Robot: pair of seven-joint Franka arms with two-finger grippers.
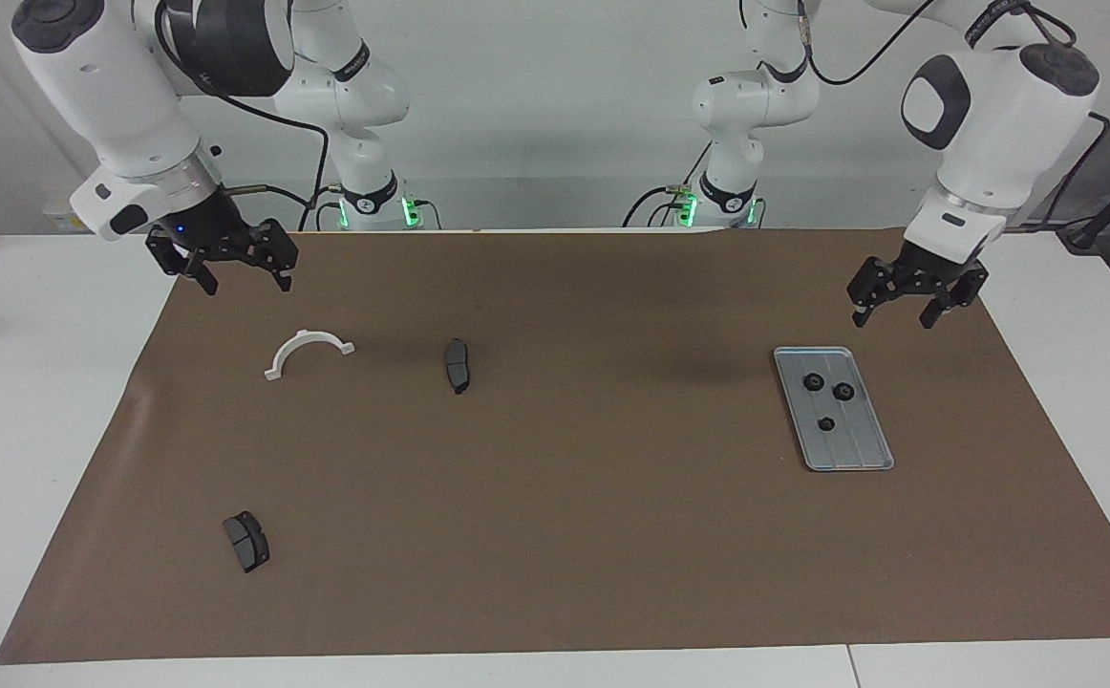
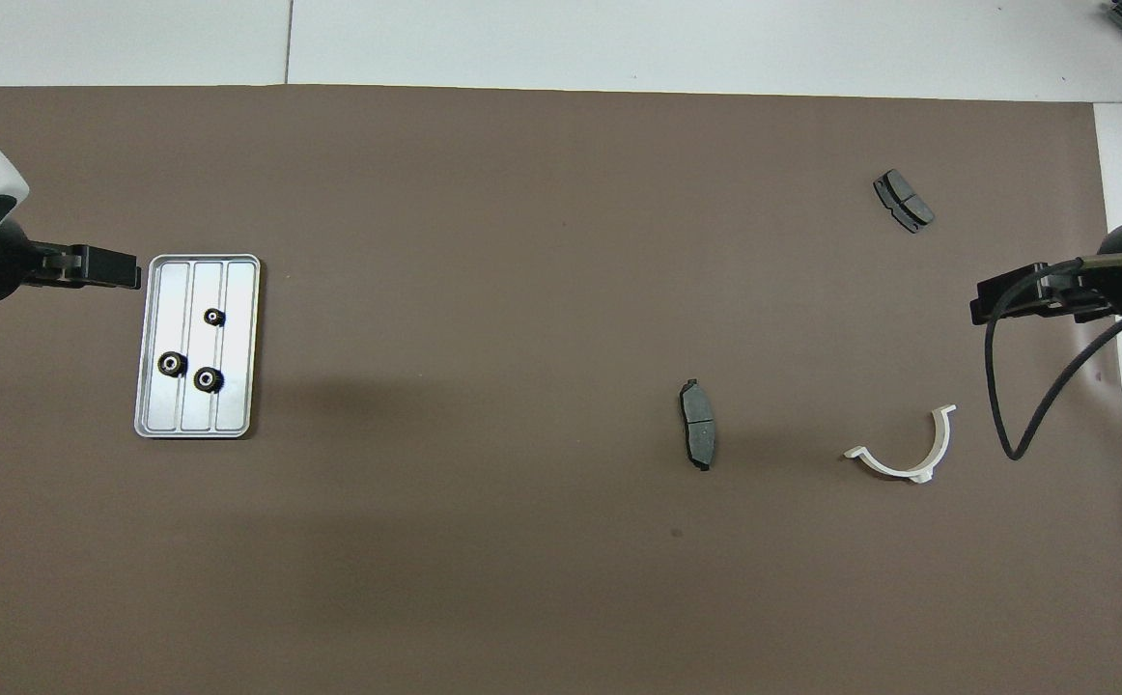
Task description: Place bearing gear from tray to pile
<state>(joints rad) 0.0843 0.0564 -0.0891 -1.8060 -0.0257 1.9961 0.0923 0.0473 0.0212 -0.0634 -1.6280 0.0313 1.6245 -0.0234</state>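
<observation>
A silver-grey ridged tray [image 1: 858,449] [image 2: 234,396] lies on the brown mat toward the left arm's end of the table. In it sit three small black bearing gears [image 1: 813,382] [image 1: 843,391] [image 1: 826,423], also seen from overhead [image 2: 171,364]. My left gripper [image 1: 894,320] [image 2: 129,271] hangs open and empty over the mat, just off the tray's edge toward the left arm's end. My right gripper [image 1: 247,285] [image 2: 978,310] waits open and empty over the mat's edge at the right arm's end. The pile is out of view.
A white half-ring bracket [image 1: 307,350] [image 2: 904,454] lies below the right gripper. One dark brake pad [image 1: 458,365] [image 2: 698,425] lies beside it toward mid-table. Another brake pad [image 1: 246,541] [image 2: 903,201] lies farther from the robots.
</observation>
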